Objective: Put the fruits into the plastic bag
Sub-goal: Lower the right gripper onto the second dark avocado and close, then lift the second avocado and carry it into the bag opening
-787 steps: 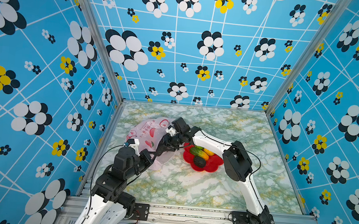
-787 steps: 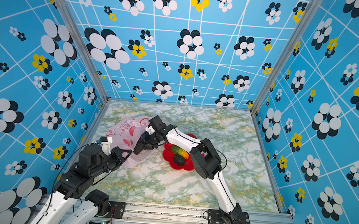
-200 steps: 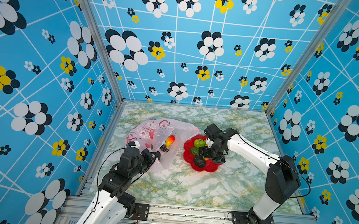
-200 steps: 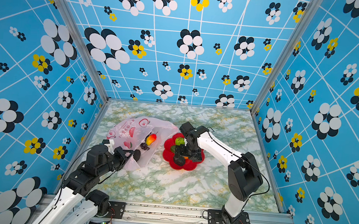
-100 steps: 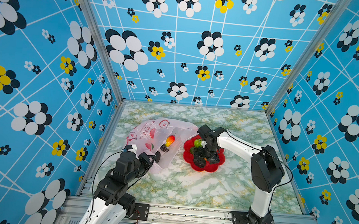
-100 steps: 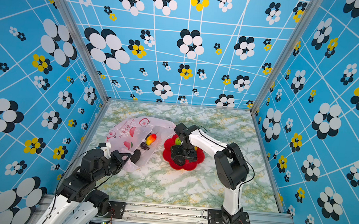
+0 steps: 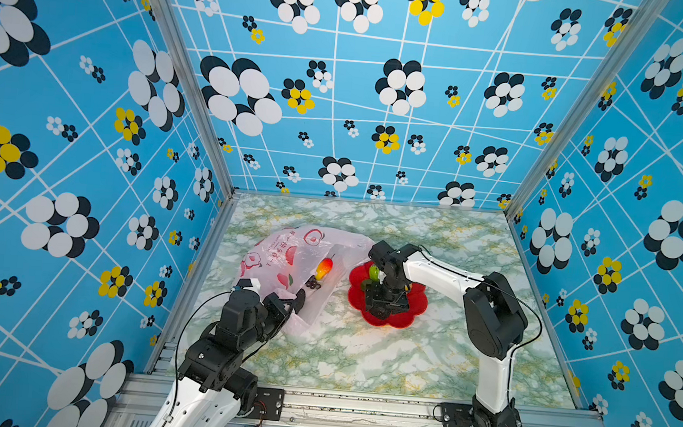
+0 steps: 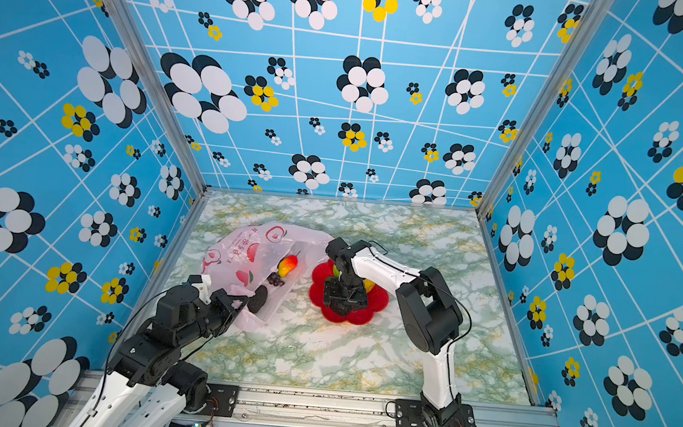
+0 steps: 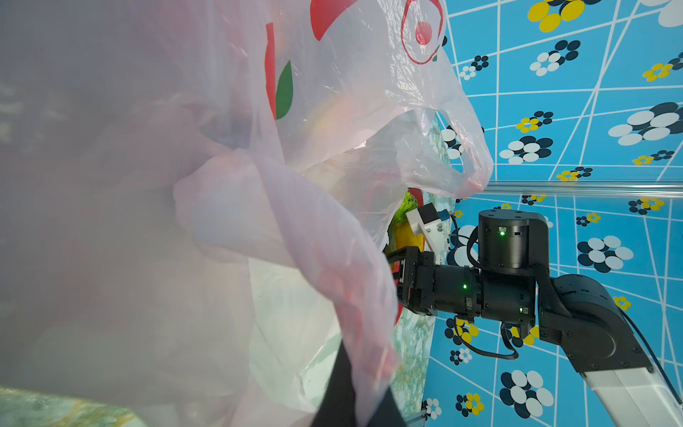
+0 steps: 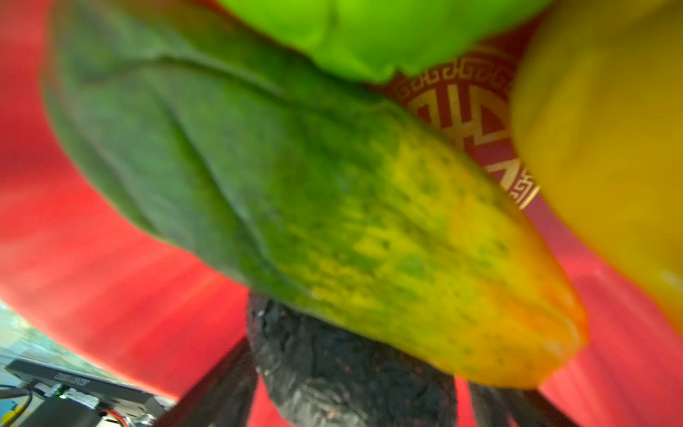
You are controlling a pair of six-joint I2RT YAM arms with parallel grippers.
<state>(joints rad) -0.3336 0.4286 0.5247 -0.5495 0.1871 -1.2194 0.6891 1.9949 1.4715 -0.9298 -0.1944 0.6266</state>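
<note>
Two tools: L tool [image 7: 296, 302] pinches pink bag [image 7: 286, 252], R tool [image 7: 383, 307] spread astride dark avocado [image 10: 343, 373].

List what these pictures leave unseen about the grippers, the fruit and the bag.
- What the left gripper holds: bag drapes over it in the left wrist view.
- Whether the right gripper presses the avocado: fingers blurred, cut off by the right wrist view's edge.
- How much fruit sits on the dish: right arm covers it in both top views.
</note>
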